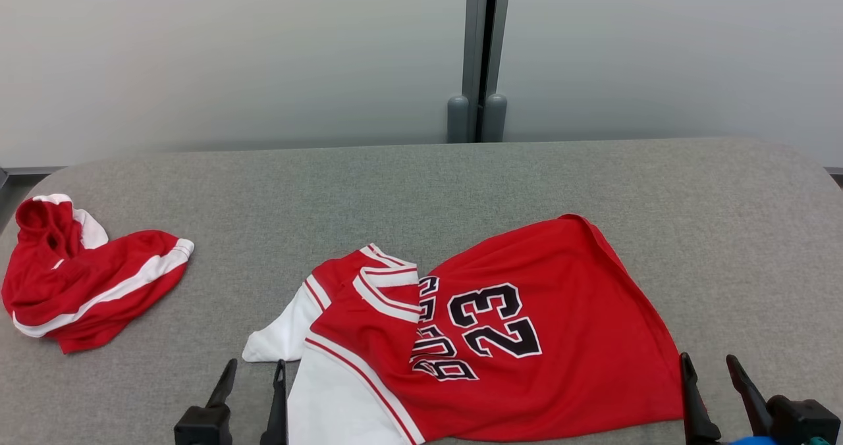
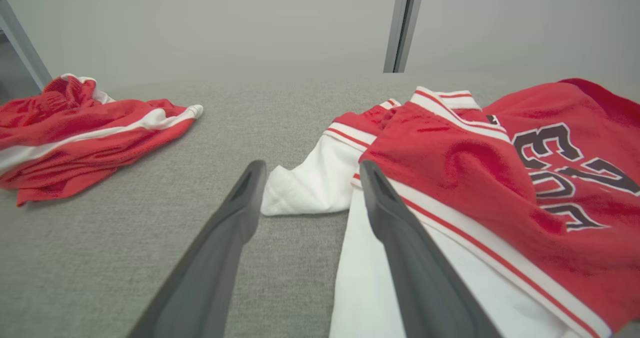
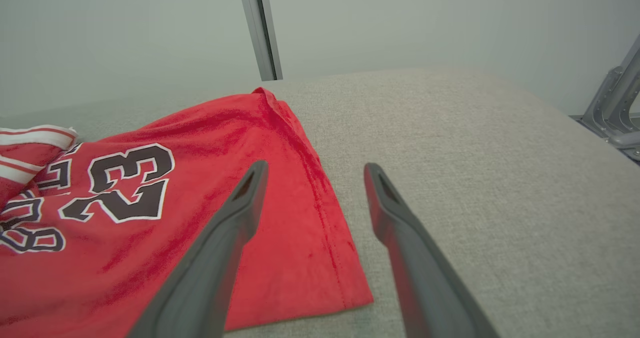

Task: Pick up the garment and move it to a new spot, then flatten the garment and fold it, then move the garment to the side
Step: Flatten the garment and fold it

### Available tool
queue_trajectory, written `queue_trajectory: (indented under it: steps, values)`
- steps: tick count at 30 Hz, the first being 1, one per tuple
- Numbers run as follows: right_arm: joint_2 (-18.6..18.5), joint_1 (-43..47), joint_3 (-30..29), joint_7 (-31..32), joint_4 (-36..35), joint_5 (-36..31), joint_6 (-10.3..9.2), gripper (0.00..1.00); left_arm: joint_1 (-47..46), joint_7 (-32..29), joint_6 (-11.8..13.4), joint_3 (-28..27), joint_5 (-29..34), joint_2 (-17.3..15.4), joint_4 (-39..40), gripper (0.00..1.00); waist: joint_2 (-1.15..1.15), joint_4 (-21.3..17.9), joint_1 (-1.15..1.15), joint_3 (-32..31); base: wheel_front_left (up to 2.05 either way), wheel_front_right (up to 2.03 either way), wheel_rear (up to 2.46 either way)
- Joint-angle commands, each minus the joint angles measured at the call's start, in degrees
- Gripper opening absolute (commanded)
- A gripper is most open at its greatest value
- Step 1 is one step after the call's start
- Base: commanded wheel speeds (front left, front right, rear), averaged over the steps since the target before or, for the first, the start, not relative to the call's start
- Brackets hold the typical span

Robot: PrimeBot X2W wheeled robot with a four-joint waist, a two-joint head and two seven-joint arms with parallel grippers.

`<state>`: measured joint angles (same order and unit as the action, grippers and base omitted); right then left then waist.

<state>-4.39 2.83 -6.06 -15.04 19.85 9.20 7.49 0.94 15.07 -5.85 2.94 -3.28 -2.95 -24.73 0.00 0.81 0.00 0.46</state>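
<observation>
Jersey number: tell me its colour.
The number is black, edged white; head view shows it best.

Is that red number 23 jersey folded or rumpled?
Rumpled, not folded: the jersey lies loosely spread on the grey table, its collar end bunched and one white sleeve sticking out.

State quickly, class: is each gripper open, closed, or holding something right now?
Left gripper: open, holding nothing, at the sleeve end of the jersey.
Right gripper: open, holding nothing, at its hem corner.
</observation>
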Motion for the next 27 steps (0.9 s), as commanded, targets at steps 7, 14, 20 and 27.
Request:
queue_trajectory:
  steps: [7,14,20,27]
  values:
    - [-0.4,-3.4,-1.8,-0.2,7.3,0.0,0.01,1.00,-0.6,0.2,-0.7,2.5,-0.3,-0.1,-5.8,1.00,0.00,0.4,0.00,1.9,0.00,0.00,0.00]
    - [0.1,-5.9,-3.1,-0.2,14.7,0.9,0.01,1.00,0.0,0.2,-1.0,4.2,-0.4,0.0,-11.5,1.00,0.00,0.7,0.00,3.0,0.00,0.00,0.00]
    - [-0.1,-7.5,-3.0,-0.2,19.6,3.0,0.01,1.00,0.1,0.0,-1.3,5.7,-1.7,0.0,-14.2,1.00,0.00,1.1,0.00,3.0,0.00,0.00,0.00]
    - [0.1,-9.0,-2.0,-0.2,24.6,5.9,0.01,1.00,0.3,-0.1,-1.7,8.7,-3.8,0.1,-16.5,1.00,0.00,1.1,0.00,2.6,0.00,0.00,0.00]
